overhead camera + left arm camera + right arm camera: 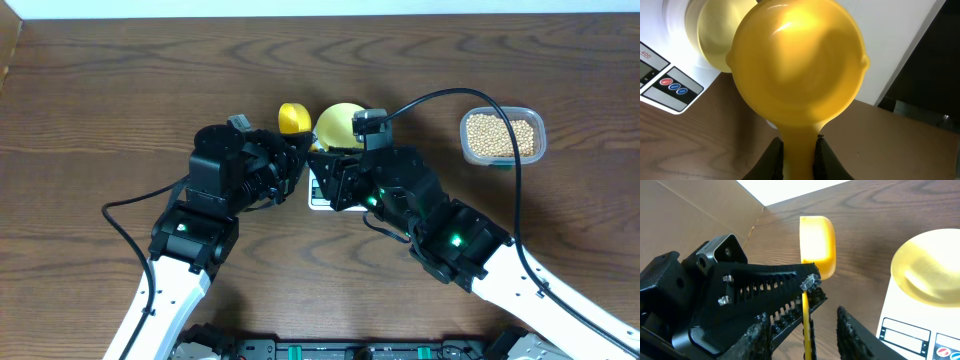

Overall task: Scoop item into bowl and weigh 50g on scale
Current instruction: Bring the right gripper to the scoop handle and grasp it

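My left gripper (799,152) is shut on the handle of a bright yellow scoop (797,65), whose cup is empty. The scoop (292,118) hangs just left of the pale yellow bowl (340,125). The bowl stands on the white scale (318,197) and looks empty in the right wrist view (930,270). My right gripper (802,315) is open, with its fingers on either side of the scoop's thin handle (806,322) and the left gripper's finger. The beans (500,135) lie in a clear tub at the far right.
The clear plastic tub (540,128) stands on the wooden table, right of both arms. A black cable (450,95) arcs from the right wrist over towards the tub. The scale's buttons show in the left wrist view (674,86). Both arms crowd the scale.
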You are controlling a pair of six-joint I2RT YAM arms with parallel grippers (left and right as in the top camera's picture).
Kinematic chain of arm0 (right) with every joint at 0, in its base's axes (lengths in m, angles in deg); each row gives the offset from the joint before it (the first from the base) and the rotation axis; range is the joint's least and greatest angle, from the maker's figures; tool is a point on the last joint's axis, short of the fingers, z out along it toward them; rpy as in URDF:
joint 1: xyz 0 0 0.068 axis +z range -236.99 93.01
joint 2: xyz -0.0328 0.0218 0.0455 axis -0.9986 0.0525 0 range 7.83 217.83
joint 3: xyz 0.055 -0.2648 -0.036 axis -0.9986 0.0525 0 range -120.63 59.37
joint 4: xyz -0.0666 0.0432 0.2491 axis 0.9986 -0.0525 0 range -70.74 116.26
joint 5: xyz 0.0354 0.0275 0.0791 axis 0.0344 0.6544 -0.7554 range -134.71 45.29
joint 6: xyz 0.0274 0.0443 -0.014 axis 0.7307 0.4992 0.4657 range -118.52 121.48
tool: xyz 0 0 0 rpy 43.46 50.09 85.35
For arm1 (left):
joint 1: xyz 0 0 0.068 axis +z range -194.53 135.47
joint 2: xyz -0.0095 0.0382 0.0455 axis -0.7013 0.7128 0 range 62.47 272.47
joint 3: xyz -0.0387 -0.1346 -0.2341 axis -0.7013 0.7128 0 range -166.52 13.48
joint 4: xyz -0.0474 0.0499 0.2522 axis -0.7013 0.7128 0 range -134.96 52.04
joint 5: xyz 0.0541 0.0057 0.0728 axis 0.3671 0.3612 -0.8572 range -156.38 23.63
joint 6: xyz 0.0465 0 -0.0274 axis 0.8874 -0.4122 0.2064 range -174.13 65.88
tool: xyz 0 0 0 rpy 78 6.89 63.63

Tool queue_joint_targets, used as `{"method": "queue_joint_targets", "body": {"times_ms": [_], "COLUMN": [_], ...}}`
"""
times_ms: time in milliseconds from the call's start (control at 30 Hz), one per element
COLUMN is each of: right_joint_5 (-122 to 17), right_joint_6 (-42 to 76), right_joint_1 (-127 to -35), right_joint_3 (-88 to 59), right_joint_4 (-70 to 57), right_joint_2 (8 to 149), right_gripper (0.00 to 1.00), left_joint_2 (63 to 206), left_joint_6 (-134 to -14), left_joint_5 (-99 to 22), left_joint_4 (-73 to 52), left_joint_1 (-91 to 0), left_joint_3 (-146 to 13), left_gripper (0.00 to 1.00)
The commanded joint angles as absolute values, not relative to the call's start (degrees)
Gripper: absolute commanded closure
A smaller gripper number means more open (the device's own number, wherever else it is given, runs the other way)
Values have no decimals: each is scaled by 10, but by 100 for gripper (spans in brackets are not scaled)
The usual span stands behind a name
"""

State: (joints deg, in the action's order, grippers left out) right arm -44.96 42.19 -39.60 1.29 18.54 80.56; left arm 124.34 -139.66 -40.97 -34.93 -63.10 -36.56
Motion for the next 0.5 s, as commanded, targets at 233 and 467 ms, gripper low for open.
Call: {"method": "queue_joint_targets", "body": {"times_ms": [233, 467], "right_joint_5": [-450, -453], "right_joint_6": [439, 439], "right_joint_1": [-389, -389], "right_joint_3": [0, 0], "right_joint_4": [184, 183], "right_joint_2": [813, 813], "right_gripper": [67, 70], "left_joint_2": [1238, 1238], "left_joint_6": [-1398, -1398], "left_joint_5": [-400, -387], "left_joint_4": [-352, -353], "left_joint_1": [-633, -633], "left_joint_3": [-363, -363], "left_gripper": [88, 88]}}
